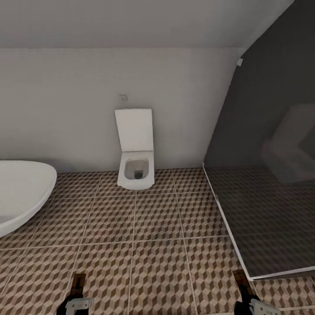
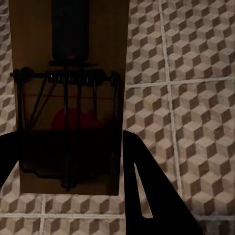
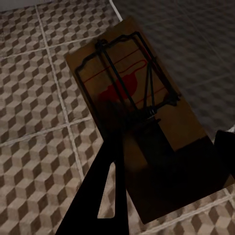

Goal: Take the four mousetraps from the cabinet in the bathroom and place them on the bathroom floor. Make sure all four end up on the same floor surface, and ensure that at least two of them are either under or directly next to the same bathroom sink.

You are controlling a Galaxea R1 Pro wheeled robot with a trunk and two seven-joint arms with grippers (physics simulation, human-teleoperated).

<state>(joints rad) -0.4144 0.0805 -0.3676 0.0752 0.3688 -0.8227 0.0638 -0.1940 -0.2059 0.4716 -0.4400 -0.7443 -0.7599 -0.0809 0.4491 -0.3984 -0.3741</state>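
Mousetraps: I count two, one at each wrist. The left wrist camera shows a tan board (image 2: 68, 98) with dark wire parts and a red spot, lying between the dark fingers of the left gripper (image 2: 68, 161), one finger (image 2: 147, 191) against its edge; the fingers look clamped on the board, above the bathroom floor (image 2: 186, 73). The right wrist camera shows a second mousetrap (image 3: 132, 107), wire frame and red spot facing the lens, set at an angle, with the right gripper (image 3: 166, 171) closed on its near end; one finger (image 3: 105, 196) crosses in front of the tiles (image 3: 34, 93). In the head view I see the two arm ends at the lower edge, left (image 1: 76, 297) and right (image 1: 249, 297), too little of them to judge the fingers there. Containers: one white toilet (image 1: 136, 173) against the back wall, lid raised, bowl holding nothing I can see; one white oval bathtub (image 1: 19, 192) at the left edge, inside mostly out of frame. One dark glass shower panel (image 1: 271, 131) stands to the right, its pale base rail (image 1: 227, 223) running diagonally across the cube-pattern tiles toward me. Between tub rim and rail lies a broad run of bare tile, several squares wide, reaching to the toilet.
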